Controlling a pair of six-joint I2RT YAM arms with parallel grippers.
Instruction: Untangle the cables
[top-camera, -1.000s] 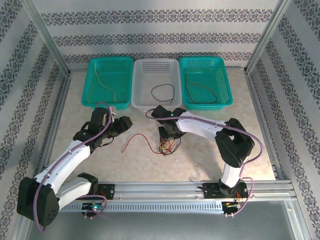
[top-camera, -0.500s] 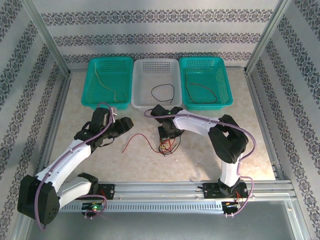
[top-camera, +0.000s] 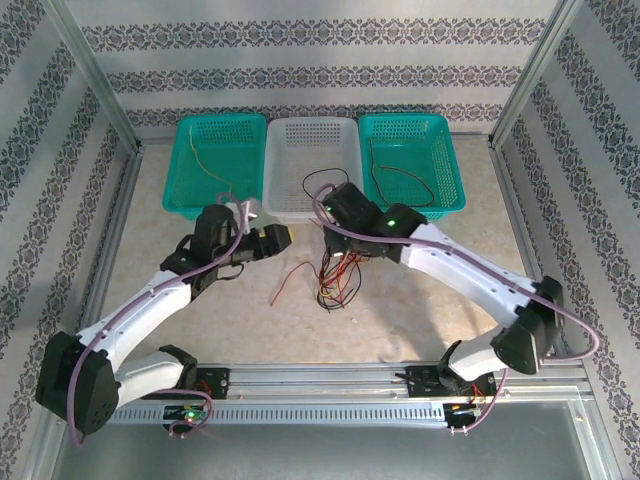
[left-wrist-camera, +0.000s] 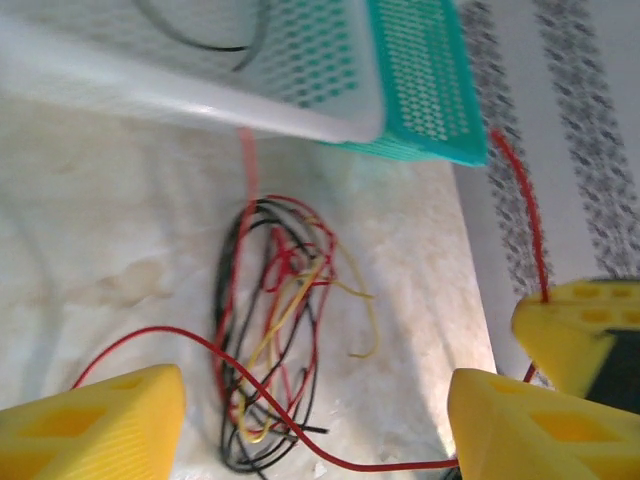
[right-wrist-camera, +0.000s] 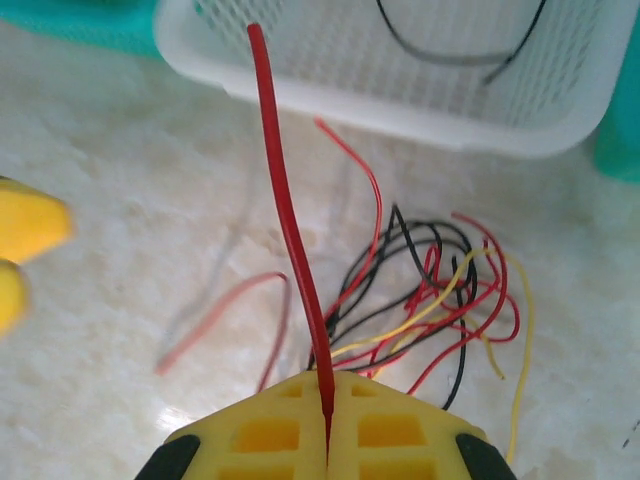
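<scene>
Seen from above, the cables (top-camera: 335, 282) lie tangled on the table (top-camera: 250, 330) just in front of the white basket (top-camera: 300, 150), between the two arms. Left wrist view: the left gripper (left-wrist-camera: 315, 400) stands with its fingers wide apart over them, gripping nothing. Right wrist view: the right gripper (right-wrist-camera: 328, 385) is pressed together on a red cable (right-wrist-camera: 285, 215), which runs up from the pads toward the basket's rim.

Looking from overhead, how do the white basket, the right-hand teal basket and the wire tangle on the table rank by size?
1. White plastic mesh basket and right-hand teal plastic mesh basket: they look alike, so no ranking between them.
2. Tangle of red, black and yellow cables, clearly smallest.
</scene>
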